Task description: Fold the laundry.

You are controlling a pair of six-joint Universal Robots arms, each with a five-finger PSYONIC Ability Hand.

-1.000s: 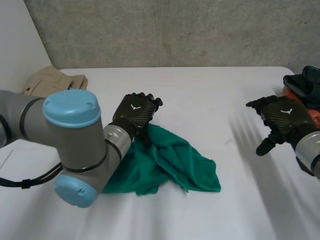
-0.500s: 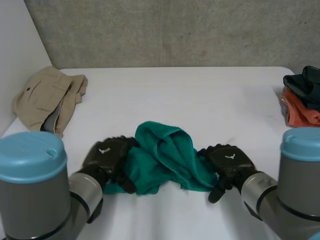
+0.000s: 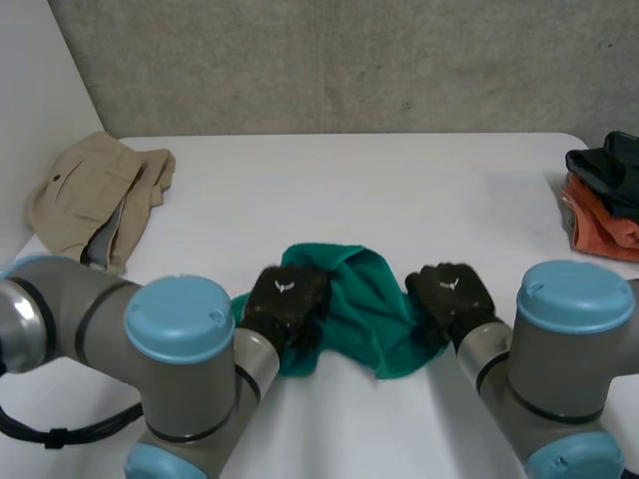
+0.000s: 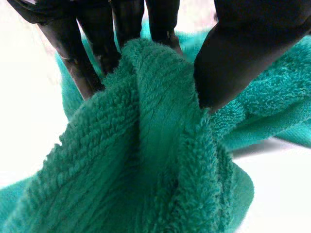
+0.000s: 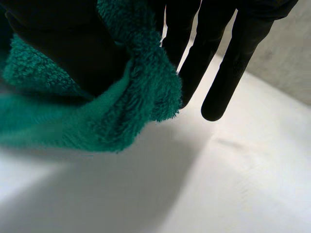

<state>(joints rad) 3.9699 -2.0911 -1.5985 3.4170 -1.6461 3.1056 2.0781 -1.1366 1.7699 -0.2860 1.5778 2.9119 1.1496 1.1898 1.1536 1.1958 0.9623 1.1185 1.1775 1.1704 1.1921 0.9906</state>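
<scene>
Left hand (image 3: 285, 299), right hand (image 3: 451, 294) each pinching bunched green towel (image 3: 364, 309), lower centre; next move likely calling for pulling apart, spreading flat

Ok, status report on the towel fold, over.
Left hand shut on green towel, its left side. Right hand shut on its right edge. Towel bunched between them. Beige garment, folded pile apart, at ends of table.
</scene>
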